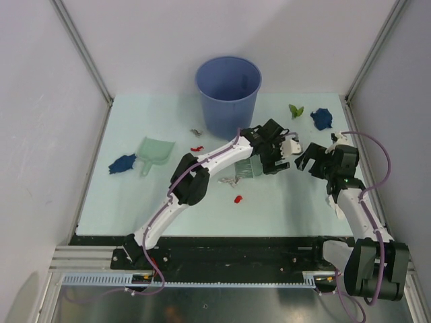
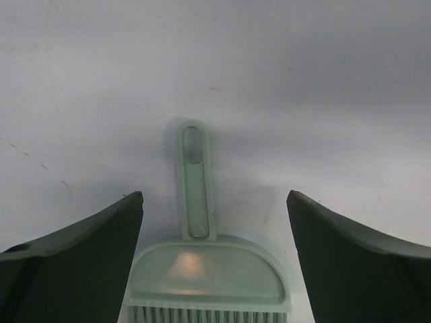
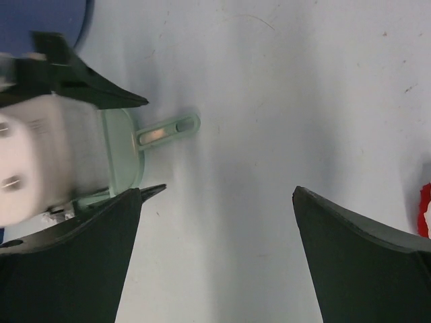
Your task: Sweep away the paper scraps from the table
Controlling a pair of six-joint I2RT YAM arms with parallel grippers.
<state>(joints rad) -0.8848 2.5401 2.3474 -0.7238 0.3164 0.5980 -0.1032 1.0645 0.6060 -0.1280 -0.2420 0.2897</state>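
Left pincer (image 2: 214, 196) spread wide, straddling the head of a brush (image 2: 209, 272) lying flat on the worktop (image 1: 283, 208). Neither finger touching it, handle pointing away from the wrist. Right pincer (image 3: 217, 192) likewise wide and holding nothing, hanging just beside the left one over bare worktop.

Likely trouble from here:
- Closing across the broad brush head rather than the thin handle, giving a skewed or slipping hold, or shoving the brush sideways on the smooth surface.
- With both wrists this near each other, a knock between arms on any careless swing.
- Once sweeping, light crumpled bits easily flicked past the dustpan (image 1: 157, 151) or off the edge by too quick a stroke.
- Dustpan well apart from the brush, so probably a job for the other arm.

Count, from above:
- Paper scraps (image 1: 237, 199): seven, all loose on the worktop.
  - Two dark blue, one just beside the dustpan, one near the far right corner.
  - Two red, one between the dustpan and the brush, one on the near side of the brush.
  - One green, near the far right corner.
  - Two greyish, one close to the bucket (image 1: 227, 91), one just beside the bristles.
- One brush, one dustpan, one bucket, two arms.
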